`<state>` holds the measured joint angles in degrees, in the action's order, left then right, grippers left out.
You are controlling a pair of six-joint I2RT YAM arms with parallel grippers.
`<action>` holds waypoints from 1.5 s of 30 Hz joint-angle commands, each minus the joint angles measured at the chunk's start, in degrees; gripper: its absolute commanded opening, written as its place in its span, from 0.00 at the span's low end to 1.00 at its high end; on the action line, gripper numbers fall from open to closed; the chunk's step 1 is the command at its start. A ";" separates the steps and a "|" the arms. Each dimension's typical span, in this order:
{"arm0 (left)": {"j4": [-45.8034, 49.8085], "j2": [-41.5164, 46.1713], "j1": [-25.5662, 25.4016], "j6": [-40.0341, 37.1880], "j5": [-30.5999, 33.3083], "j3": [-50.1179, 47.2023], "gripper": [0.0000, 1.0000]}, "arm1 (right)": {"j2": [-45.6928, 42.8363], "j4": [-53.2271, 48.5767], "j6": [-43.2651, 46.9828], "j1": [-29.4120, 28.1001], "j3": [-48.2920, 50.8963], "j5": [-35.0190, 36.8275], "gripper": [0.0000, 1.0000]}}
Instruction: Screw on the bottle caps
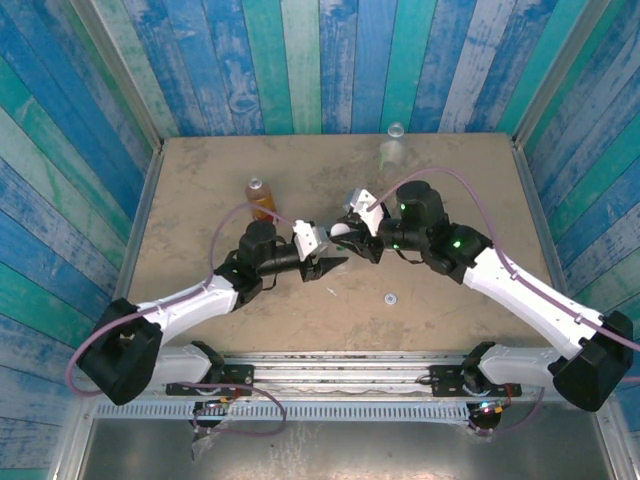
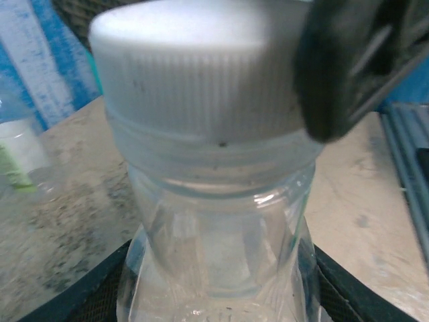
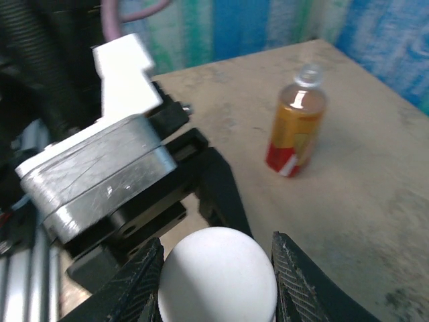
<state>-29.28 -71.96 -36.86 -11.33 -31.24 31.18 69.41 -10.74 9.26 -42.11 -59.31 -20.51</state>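
**Two claws on one bottle at mid-table**

Both arms meet near the middle of the table [image 1: 200, 180]. The left claw [image 2: 214, 300] is clenched around the body of the clear bottle [image 2: 214, 221], with its dark fingers [image 2: 80, 302] pressed to either side, low on the plastic. A white ribbed cap [image 2: 201, 80] sits on the bottle's neck. The right claw [image 3: 218, 272] grasps it from above, one textured pad against each side and the jaws narrowed to the cap's width. In the left wrist view one of those pads lies against the cap's ribbed edge.

An orange bottle [image 1: 261, 200] stands upright toward the far edge, left of the two claws and apart from them. A short bottle [image 1: 391, 150] stands at the far edge, right of the middle. One loose cap [image 1: 389, 297] lies flat toward the near edge, right of the middle and apart from both claws.

The tabletop is tan and mottled. Walls [image 1: 300, 60] of blue and green painted planks close it in on three sides, and a metal rail [image 1: 330, 365] runs along the near edge.
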 commanded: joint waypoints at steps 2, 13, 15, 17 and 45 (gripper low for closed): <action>-4.90 -3.00 -0.13 2.91 14.71 3.25 0.44 | 0.72 1.67 -10.49 -1.98 3.23 20.67 0.00; -4.24 -1.34 0.24 0.94 9.82 -0.37 0.45 | -6.91 2.72 -4.13 -1.68 4.80 13.75 0.38; -4.64 -1.42 0.97 1.09 6.06 -1.05 0.45 | -9.94 3.16 -2.20 -1.27 6.04 9.16 0.55; -4.78 -1.63 1.43 1.31 2.33 -1.36 0.45 | -12.56 3.10 -0.65 -1.11 7.14 5.37 0.64; -2.32 -3.18 1.79 -0.14 -10.22 0.92 0.45 | 0.37 -5.18 -4.67 -0.91 -2.12 1.44 0.27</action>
<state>-30.46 -74.19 -34.83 -10.70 -42.11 30.59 69.41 -15.09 5.72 -43.22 -60.07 -19.81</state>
